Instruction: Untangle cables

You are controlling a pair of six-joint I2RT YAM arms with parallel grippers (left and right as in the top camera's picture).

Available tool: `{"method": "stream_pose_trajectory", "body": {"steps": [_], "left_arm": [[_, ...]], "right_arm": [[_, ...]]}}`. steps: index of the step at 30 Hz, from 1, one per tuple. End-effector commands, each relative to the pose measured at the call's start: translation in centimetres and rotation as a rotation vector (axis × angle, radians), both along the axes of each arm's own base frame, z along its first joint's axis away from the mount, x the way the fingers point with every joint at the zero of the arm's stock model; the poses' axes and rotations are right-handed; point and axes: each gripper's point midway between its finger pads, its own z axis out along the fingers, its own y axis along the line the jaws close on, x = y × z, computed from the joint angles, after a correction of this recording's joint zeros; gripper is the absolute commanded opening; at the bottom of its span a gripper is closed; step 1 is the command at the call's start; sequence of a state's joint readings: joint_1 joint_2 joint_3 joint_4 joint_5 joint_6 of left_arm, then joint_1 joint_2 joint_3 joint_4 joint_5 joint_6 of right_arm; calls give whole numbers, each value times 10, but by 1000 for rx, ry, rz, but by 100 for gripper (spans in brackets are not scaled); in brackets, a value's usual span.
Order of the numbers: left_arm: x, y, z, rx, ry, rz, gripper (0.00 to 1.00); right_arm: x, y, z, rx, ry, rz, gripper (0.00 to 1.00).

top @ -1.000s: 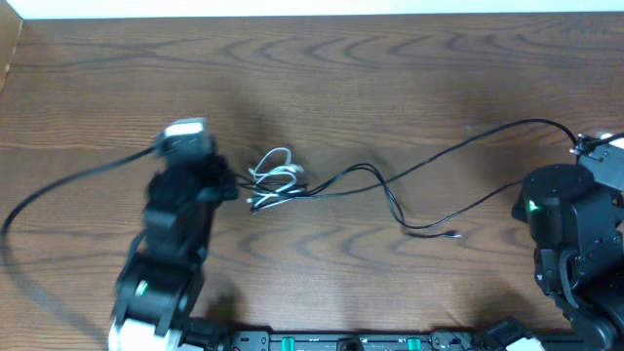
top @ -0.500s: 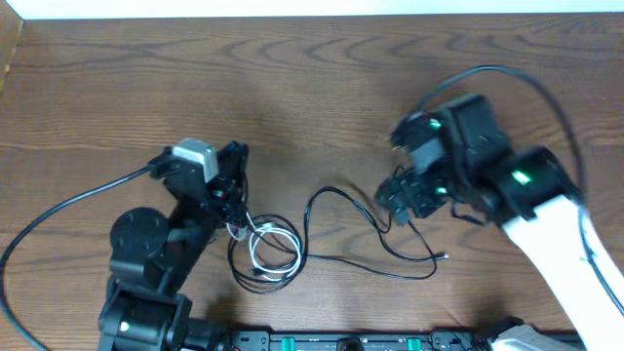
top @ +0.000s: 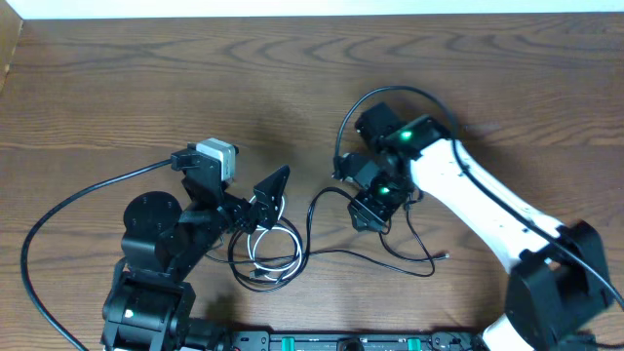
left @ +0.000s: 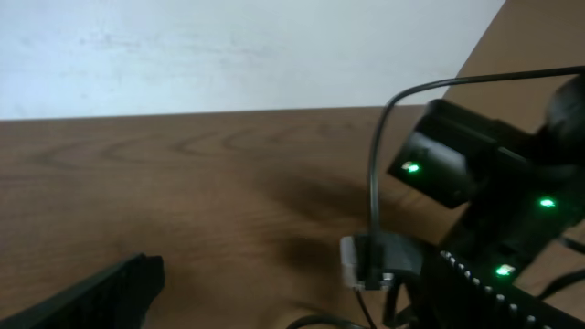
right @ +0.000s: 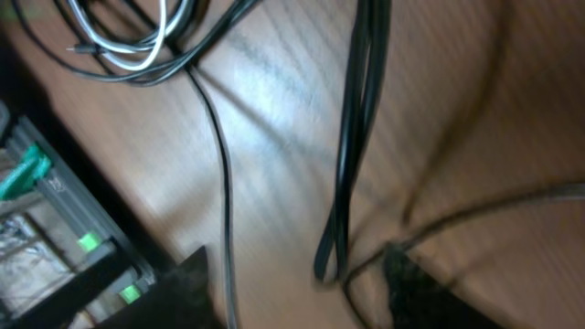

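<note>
The white cable (top: 261, 246) lies in loose loops on the wooden table, ringed by loops of the black cable (top: 341, 255), which runs on to the right and ends in a small plug (top: 445, 256). My left gripper (top: 255, 200) hangs open well above the loops, holding nothing; in the left wrist view its jaws (left: 292, 311) stand wide apart. My right gripper (top: 369, 213) is low over a raised bend of the black cable. In the right wrist view it (right: 306, 292) is open, with a doubled black strand (right: 352, 137) and a single one between its fingers. The white loops (right: 137, 50) lie beyond.
A thick black lead (top: 68, 200) trails left from the left arm. Another lead (top: 390, 93) arcs over the right arm's wrist. A dark rail with green lights (top: 341, 341) runs along the table's front edge, close to the loops. The right arm (left: 457, 169) fills the left wrist view's right side.
The left gripper dragged the cable bundle toward the front edge, then opened and let it go. The right arm swung in from the right edge to the black cable's bend, its jaws opened and now closing.
</note>
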State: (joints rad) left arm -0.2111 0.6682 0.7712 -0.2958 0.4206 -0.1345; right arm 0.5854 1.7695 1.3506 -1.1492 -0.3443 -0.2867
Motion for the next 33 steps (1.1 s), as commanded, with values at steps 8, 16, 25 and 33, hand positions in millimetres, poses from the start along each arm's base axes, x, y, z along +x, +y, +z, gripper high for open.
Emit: {"method": "stream_pose_trajectory", "body": {"steps": [8, 16, 25, 33], "left_arm": [[-6, 0, -13, 7, 65, -12, 95], [-11, 0, -44, 35, 203, -12, 91], [-6, -1, -62, 51, 278, -12, 84], [-6, -2, -61, 47, 272, -17, 84]], "right_arm": [[34, 21, -12, 28, -64, -166, 1], [117, 36, 148, 278, -429, -350, 1], [108, -16, 350, 458, -897, -514, 1], [84, -79, 247, -19, -675, -683, 1]]}}
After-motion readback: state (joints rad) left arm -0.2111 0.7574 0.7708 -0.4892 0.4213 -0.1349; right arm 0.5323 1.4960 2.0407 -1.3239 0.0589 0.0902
